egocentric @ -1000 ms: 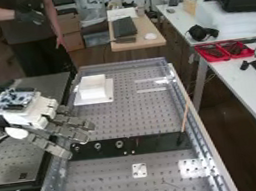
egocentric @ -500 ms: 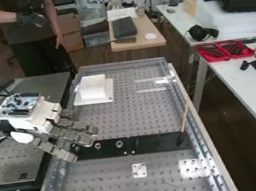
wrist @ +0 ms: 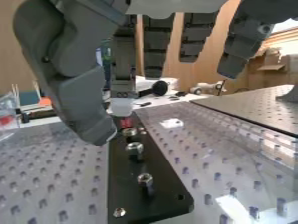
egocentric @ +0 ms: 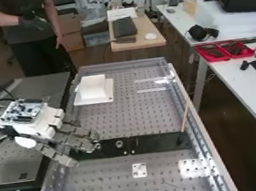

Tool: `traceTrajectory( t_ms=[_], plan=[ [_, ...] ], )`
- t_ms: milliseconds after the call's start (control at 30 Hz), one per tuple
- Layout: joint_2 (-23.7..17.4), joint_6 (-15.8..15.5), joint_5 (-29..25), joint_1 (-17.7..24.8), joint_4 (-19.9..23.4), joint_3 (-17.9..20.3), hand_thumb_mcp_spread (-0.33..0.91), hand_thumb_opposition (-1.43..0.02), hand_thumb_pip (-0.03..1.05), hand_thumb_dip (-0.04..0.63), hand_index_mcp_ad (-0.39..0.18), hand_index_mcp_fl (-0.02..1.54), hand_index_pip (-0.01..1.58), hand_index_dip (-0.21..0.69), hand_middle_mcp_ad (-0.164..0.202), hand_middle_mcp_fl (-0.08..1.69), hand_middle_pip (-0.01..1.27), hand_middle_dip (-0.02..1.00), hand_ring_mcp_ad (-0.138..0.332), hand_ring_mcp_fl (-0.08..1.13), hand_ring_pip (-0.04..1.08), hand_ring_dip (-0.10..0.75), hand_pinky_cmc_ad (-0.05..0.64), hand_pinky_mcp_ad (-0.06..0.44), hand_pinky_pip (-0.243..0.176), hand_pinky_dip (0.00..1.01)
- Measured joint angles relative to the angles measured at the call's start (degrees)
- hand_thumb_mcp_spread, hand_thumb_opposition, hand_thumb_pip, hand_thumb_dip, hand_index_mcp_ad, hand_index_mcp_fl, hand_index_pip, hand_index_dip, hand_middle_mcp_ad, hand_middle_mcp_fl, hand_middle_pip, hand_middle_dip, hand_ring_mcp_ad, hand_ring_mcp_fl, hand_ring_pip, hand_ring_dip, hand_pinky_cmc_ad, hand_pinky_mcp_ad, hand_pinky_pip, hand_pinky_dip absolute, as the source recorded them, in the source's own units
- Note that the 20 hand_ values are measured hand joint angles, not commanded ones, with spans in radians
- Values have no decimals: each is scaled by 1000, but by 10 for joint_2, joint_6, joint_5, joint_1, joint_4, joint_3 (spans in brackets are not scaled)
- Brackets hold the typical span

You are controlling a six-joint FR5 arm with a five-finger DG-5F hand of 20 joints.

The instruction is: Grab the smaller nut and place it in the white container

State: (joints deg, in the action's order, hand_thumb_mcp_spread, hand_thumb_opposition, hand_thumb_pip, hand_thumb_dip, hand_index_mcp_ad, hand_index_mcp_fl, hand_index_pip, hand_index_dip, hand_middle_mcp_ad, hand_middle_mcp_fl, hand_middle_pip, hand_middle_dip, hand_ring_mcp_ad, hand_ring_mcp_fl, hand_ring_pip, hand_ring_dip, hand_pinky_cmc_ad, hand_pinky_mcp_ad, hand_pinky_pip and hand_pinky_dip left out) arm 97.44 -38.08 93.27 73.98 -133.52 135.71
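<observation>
Far as I can tell, lifting and placing remain: the smaller nut, probably nearest the black plate's rounded end, stands there; the white container lies beyond the plate. The open hand hangs beside it. Perforated bench beneath it, red bins well apart.

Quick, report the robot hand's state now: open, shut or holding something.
Robot hand: open, fingers extended, holding nothing, over one end of the black plate.
</observation>
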Motion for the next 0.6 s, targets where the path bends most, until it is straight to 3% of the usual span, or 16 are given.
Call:
traceTrajectory(
  t_ms=[333,600],
  plan=[
    [22,27,-29,2,25,9,449,-876,672,272,-87,3,1557,194,12,147,141,229,101,-3,106,58,379,295,-44,241],
    [35,25,-42,6,35,12,449,-880,672,272,-89,3,1557,194,12,201,127,229,101,0,103,58,379,295,-44,241]
  ],
)
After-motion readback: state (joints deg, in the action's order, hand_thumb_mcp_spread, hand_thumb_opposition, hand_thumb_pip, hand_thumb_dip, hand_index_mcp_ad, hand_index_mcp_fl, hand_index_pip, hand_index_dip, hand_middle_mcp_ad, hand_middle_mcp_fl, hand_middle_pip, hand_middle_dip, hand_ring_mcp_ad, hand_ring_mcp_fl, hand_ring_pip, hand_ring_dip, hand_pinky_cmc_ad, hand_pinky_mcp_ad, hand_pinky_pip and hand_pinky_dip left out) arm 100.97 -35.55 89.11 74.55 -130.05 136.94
